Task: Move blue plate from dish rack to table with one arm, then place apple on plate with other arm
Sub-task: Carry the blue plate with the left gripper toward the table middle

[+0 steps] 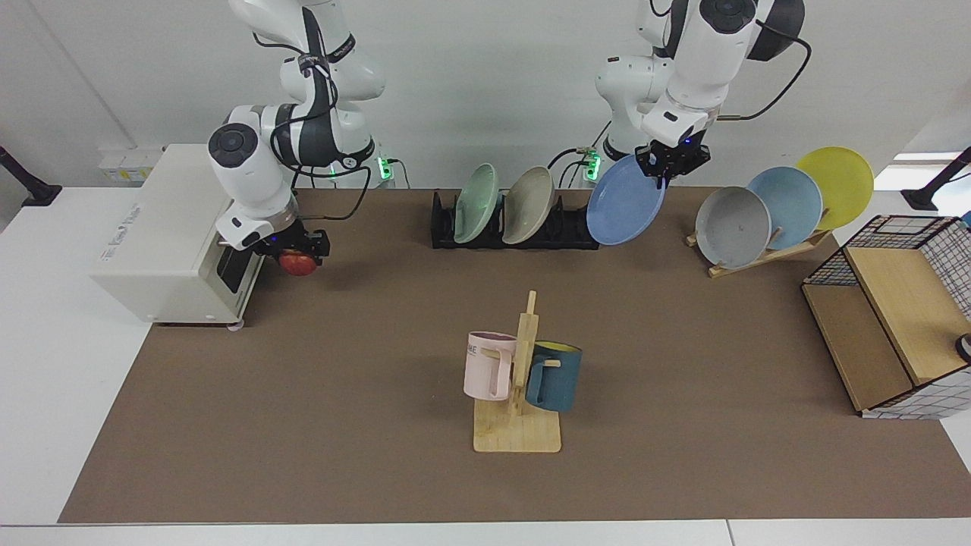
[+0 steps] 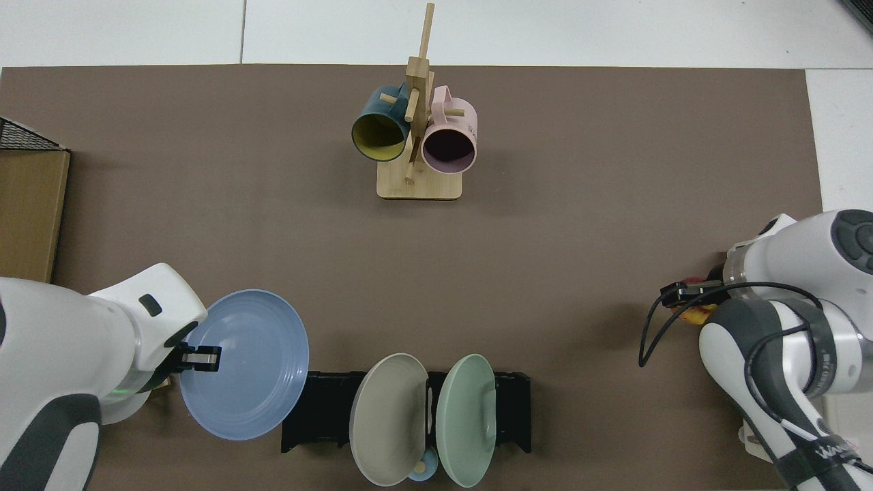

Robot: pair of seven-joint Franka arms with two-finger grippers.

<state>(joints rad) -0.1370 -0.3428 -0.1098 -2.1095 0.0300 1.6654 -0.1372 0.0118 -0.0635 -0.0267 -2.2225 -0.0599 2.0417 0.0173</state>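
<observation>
Blue plate (image 1: 626, 200) in air, clear of dish rack (image 1: 513, 228), rim clamped in left hand (image 1: 672, 161). Two plates remain in rack: green, beige. Apple (image 1: 297, 262) gripped by right hand (image 1: 296, 248), lifted above desk (image 1: 364, 455). Three plates on wooden stand (image 1: 762, 254); two mugs on mug tree (image 1: 522, 379).

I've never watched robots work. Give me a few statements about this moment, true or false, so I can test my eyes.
1. The left gripper holds the blue plate by its rim. True.
2. The blue plate stands in the dish rack. False: it hangs clear of it.
3. The right gripper holds the apple. True.
4. The apple lies on the plate. False: they are far apart.
5. Three mugs hang on the mug tree. False: two.
</observation>
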